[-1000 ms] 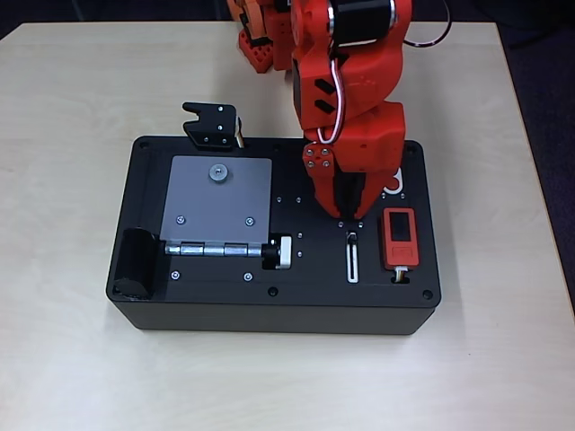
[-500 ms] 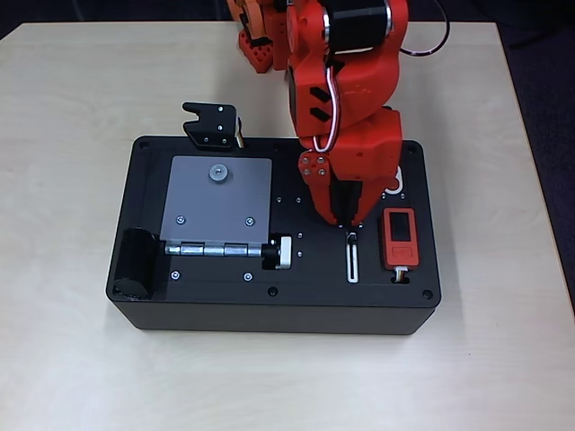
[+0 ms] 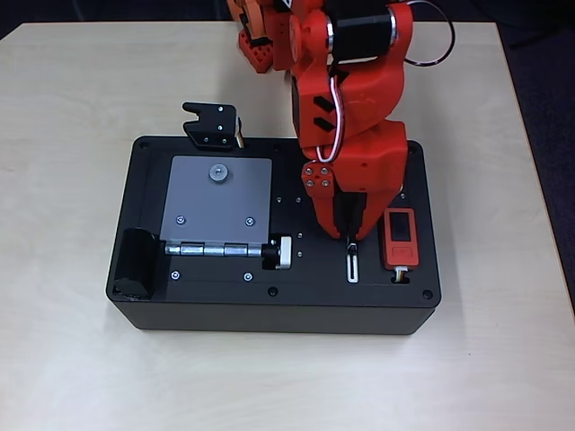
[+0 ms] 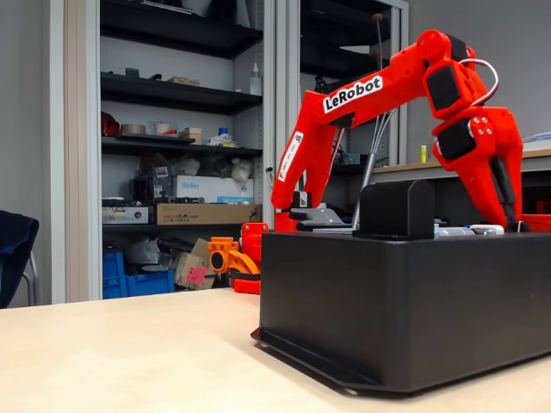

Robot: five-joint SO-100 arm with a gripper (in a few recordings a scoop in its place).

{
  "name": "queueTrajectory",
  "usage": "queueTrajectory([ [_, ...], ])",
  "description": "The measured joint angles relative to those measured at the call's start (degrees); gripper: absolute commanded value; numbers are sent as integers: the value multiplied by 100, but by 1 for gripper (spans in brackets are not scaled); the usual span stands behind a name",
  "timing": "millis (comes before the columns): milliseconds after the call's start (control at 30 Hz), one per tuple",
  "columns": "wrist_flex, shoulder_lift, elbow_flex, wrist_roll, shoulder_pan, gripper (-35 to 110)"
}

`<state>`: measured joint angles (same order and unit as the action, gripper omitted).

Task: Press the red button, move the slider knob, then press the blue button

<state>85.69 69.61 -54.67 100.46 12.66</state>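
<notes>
Pale wooden table (image 3: 72,359) holds a big black box (image 3: 225,310). On it, the red robot gripper (image 3: 349,235), fingers nearly together, points down at the tiny black slider knob (image 3: 352,246) atop its white slot. It might slip off, or bump the orange block (image 3: 399,238) beside it.

your red arm (image 3: 346,99) reaches in from the far edge of the overhead view and folds down steeply at the wrist. in the fixed view the upper link (image 4: 362,95) rises to a high elbow, then the forearm slopes up to the right and the wrist drops steeply down. your gripper (image 3: 349,235) points downward with its jaws drawn close together; in the fixed view its fingers (image 4: 504,194) taper to a narrow tip.
</notes>
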Motion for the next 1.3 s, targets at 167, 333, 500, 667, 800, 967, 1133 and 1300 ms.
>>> queueTrajectory([
  [167, 88, -158, 246, 9, 9, 0],
  [333, 88, -193, 334, 9, 26, 0],
  [500, 88, -193, 352, 9, 18, 0],
  [667, 88, -281, 360, 18, 35, 0],
  [800, 62, -387, 396, 18, 35, 0],
  [967, 62, -536, 527, -9, 35, 0],
  [1133, 105, -659, 738, -35, 35, 0],
  [1300, 202, -844, 1011, -35, -18, 0],
])
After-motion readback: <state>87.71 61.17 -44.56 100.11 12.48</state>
